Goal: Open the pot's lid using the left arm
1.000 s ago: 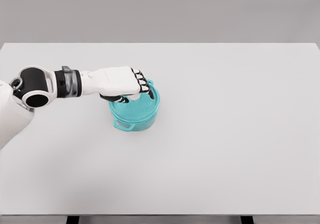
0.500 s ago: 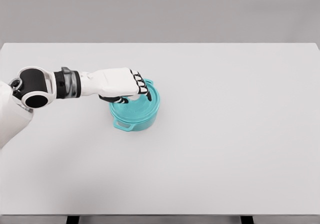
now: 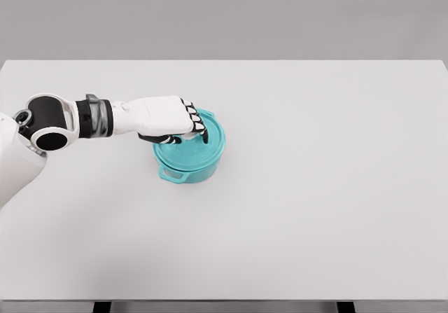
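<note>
A teal pot (image 3: 189, 167) with a side handle at its lower left stands on the white table (image 3: 315, 187), left of centre. Its teal lid (image 3: 198, 150) sits on top of it. My left hand (image 3: 187, 134) reaches in from the left and lies over the lid's upper left part, fingers curled down around the knob, which is partly hidden under the hand. The lid looks level on the pot. The right arm does not show.
The left forearm and shoulder joint (image 3: 47, 122) stretch across the table's left side. Nothing else stands on the table; its front edge runs along the bottom of the view.
The hand's fingers have curled a little tighter over the lid and the hand has shifted slightly left. The pot and lid stay in place.
</note>
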